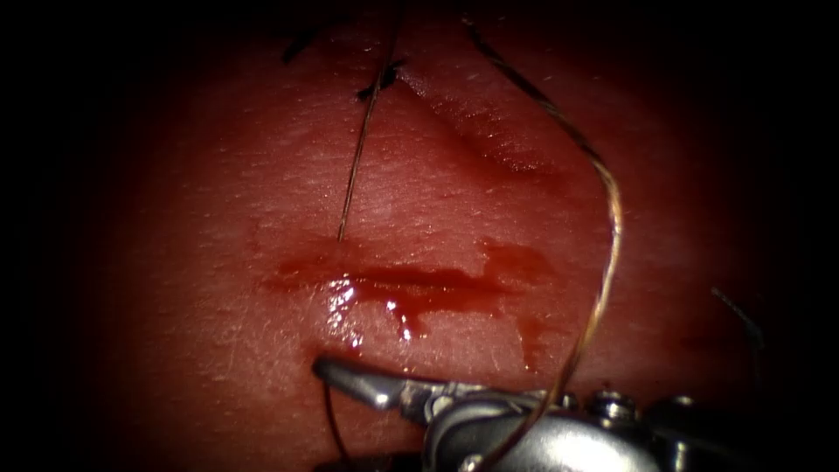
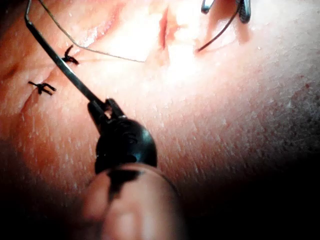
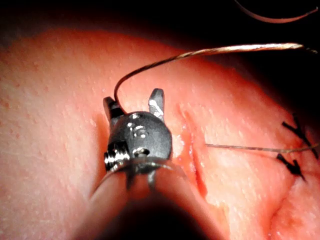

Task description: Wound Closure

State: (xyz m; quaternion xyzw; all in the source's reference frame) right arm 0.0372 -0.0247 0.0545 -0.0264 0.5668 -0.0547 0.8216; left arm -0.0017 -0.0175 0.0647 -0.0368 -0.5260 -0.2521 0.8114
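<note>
The tissue [image 1: 218, 175] carries a short cut [image 1: 402, 281] wet with red fluid. My right tool [image 1: 350, 378] lies just in front of the cut, and its jaws [image 3: 134, 102] stand open with nothing clamped. A thin dark curve of thread runs from under the jaw tip towards the tissue [image 2: 220, 32]; I cannot tell how deep it sits. A wiry thread [image 1: 612, 218] loops over the right tool's wrist. A finer thread [image 1: 354, 166] enters the tissue just above the cut's left end. My left tool [image 2: 104, 107] is shut on the curved needle.
Two dark tied stitches [image 1: 380, 79] [image 1: 301, 44] sit on the far part of the wound line, beside the left tool's needle [image 2: 70, 55]. A loose cut end of thread [image 1: 738, 315] lies at the right. A second shallow groove [image 1: 498, 140] runs diagonally beyond the cut.
</note>
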